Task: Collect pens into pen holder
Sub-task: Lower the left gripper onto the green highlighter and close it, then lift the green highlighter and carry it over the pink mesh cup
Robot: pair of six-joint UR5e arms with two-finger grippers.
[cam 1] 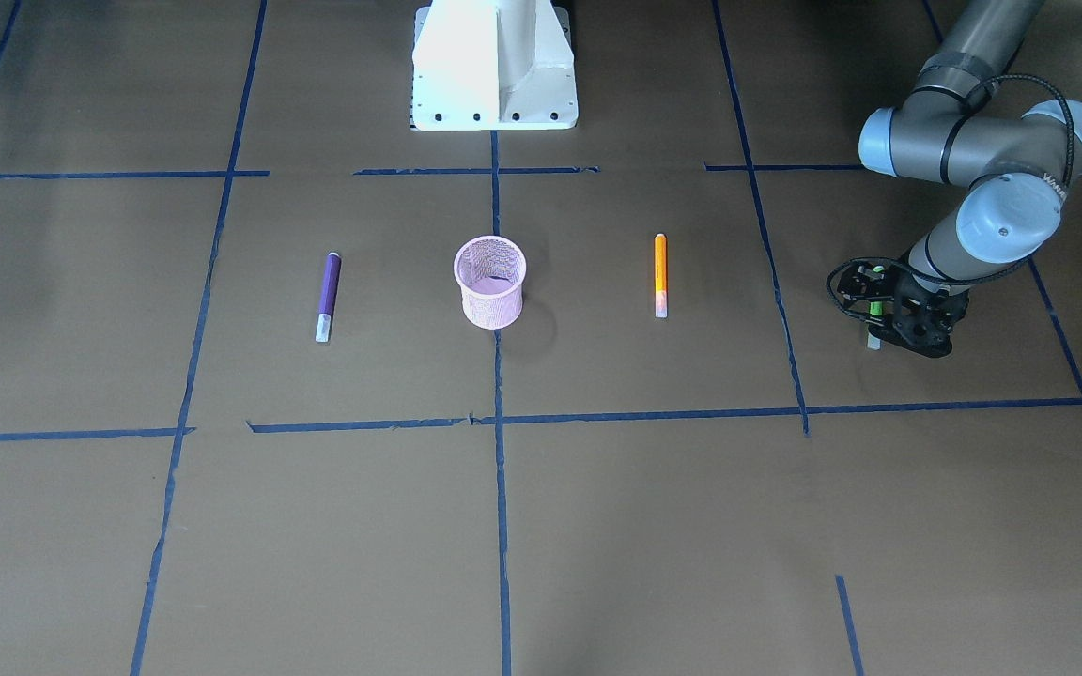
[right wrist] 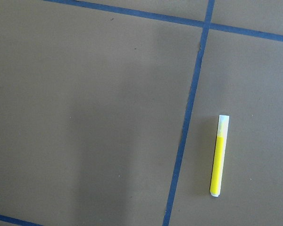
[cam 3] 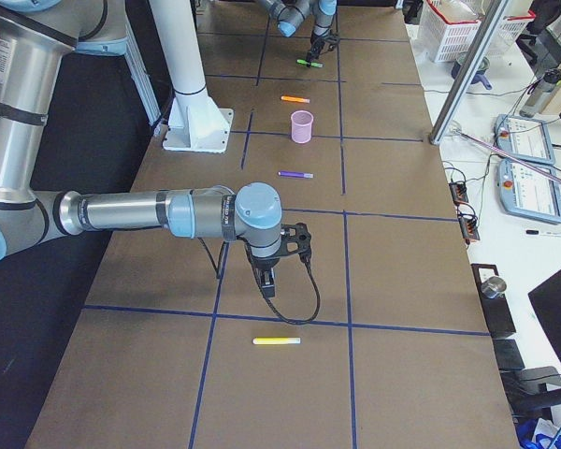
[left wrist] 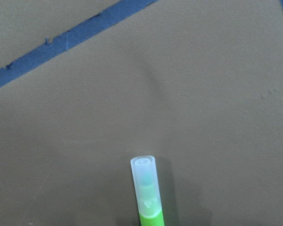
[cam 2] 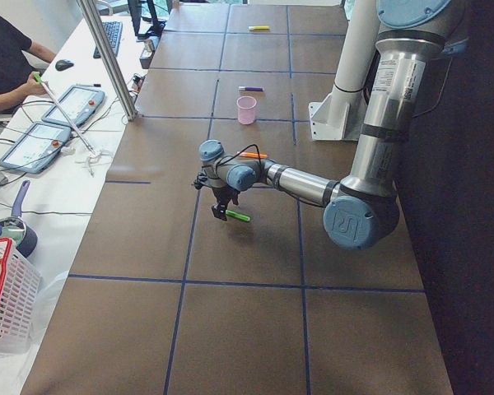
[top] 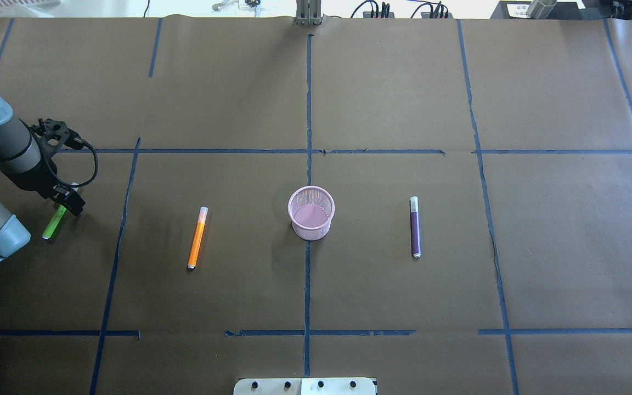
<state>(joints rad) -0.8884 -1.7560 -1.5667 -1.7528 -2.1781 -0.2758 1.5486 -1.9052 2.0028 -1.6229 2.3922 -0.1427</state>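
1. Brown paper covers the counter (top: pixel 404 82), and blue tape lines (top: pixel 308 109) divide it into large squares.
2. At the middle, the pink mesh pen holder (top: pixel 310 230) stands upright on one of the tape lines, with no pen showing in it.
3. An orange pen (top: pixel 197 237) lies flat on the robot's left of the pen holder and a purple pen (top: pixel 415 226) lies flat on its right. Both are well apart from the pen holder, pale caps pointing away from the robot.
4. Far out on the robot's left, the left end effector (top: pixel 68 198) points down and sits right over the green pen (top: pixel 52 225), across its length.
5. The green body sticks out toward the robot, and the pale cap pokes out on the other side, filling the lower middle of the left wrist view.
6. I cannot tell whether the left end effector is clamped on the green pen or only straddling it.
7. At the counter's other end, the right end effector (cam 3: pixel 267 283) hangs pointing down over the paper; how wide it stands cannot be told.
8. Near it, a yellow pen (cam 3: pixel 276 340) lies flat just beside a tape line.
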